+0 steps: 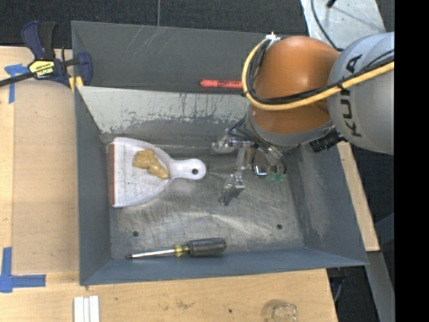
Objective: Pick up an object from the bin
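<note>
Pincer (240, 182), one dustpan (136, 184), one screwdriver (191, 249)

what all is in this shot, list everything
white plastic dustpan: one, white, left part of the bin floor, handle pointing right
yellow-brown lump: one, tan-yellow, lying on the dustpan near its handle
black-handled metal screwdriver: one, black and yellow handle, along the floor's front edge, tip pointing left
slim red thing: one, red, at the top of the back wall; kind unclear
grey metal bin: one, grey, holding the above
orange wrist cover: one, orange, over the bin's right rear
pincer: one, metal, over bare floor right of the dustpan handle
</note>
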You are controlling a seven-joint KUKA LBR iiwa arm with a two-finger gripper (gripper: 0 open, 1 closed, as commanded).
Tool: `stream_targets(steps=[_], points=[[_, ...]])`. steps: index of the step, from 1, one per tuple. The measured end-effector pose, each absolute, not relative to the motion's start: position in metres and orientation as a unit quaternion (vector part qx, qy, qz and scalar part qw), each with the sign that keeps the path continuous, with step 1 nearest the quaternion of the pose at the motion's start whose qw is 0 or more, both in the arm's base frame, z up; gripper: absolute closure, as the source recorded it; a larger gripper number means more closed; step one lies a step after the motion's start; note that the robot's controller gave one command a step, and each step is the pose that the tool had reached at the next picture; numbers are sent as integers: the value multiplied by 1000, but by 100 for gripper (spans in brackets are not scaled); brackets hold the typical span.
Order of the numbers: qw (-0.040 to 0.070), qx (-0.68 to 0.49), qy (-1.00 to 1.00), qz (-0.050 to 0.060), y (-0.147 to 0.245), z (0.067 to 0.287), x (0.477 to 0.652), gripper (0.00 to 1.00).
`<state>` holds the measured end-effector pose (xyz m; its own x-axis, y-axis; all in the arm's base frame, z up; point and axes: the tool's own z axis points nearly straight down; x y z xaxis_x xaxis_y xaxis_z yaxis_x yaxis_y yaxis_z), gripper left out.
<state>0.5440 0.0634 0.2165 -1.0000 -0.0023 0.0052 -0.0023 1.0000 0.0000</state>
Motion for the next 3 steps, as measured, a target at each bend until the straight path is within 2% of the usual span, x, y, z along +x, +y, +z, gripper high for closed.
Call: stream_targets(steps=[3], points=[[-4,67,-998,0,85,219,547,0]])
